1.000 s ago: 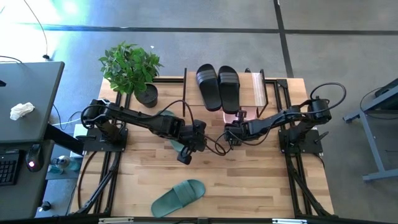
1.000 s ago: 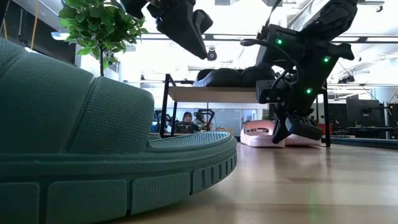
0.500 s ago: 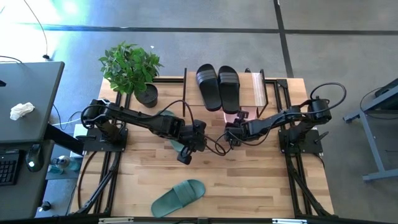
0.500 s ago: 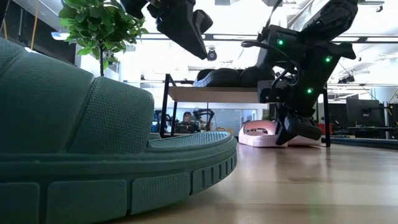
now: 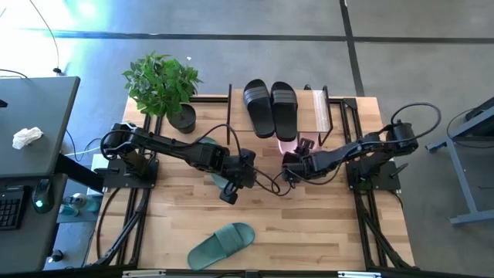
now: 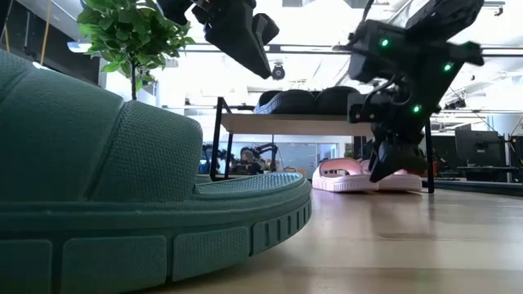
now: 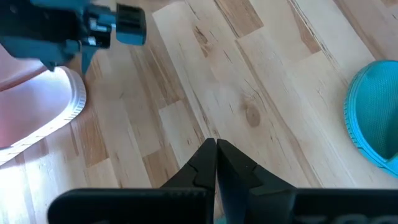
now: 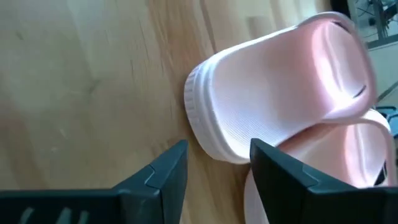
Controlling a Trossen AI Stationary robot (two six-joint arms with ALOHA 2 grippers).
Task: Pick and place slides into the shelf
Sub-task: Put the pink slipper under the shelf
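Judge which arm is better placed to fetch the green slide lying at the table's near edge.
Left, probably. The left gripper, shut and empty, hangs nearer that green slide. The right gripper stands open by the pink slide at the shelf.

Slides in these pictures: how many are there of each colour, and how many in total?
Black slides: 2
Dark green slides: 2 (one is partly hidden under the left arm)
Pale pink slides: 2
Total: 6
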